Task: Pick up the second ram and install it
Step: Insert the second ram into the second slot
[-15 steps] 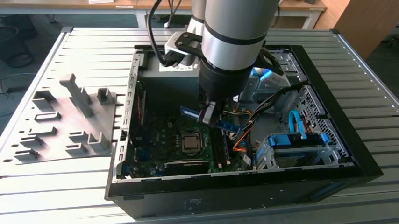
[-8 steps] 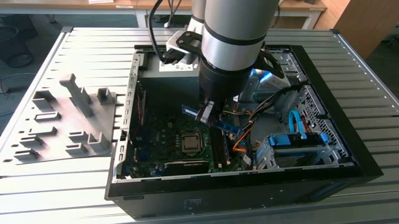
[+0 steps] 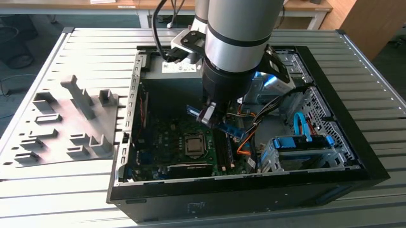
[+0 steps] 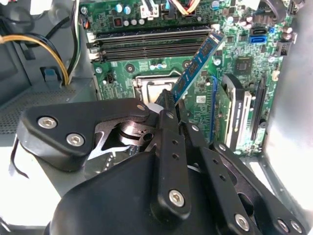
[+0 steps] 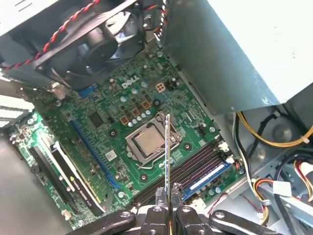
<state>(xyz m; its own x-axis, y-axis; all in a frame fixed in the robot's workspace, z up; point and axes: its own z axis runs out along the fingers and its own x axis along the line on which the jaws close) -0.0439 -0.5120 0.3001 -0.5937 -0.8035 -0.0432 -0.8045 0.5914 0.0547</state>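
Step in hand: carry and line-up. The pick-up is done; the seating is not yet done.

Tool (image 3: 208,114): jaws drawn in tight on the second ram (image 3: 229,128), gripping the strip along its long edge. In the second wrist view the dark blue board (image 4: 198,63) juts out past the tool (image 4: 168,100) at a slant. In the first wrist view it is edge-on, a thin line (image 5: 167,161) rising from the tool (image 5: 167,205).

Position: the strip hangs inside the open computer case (image 3: 355,156), above the motherboard (image 3: 165,137) and touching nothing. It is near the CPU socket (image 5: 149,142) and the memory slots (image 4: 146,44). The case rests on the slatted tabletop (image 3: 76,190).

Slots: the bank lies just beside the socket. One slot looks filled, but I cannot tell which slots are free.

Judgement on what the next move calls for: the strip is tilted and skewed to the slot lines. Its contact edge must come parallel to a free slot, with the notch matched and the end latches open. Then an even, straight press. A skewed push could bend the board or miss the groove.
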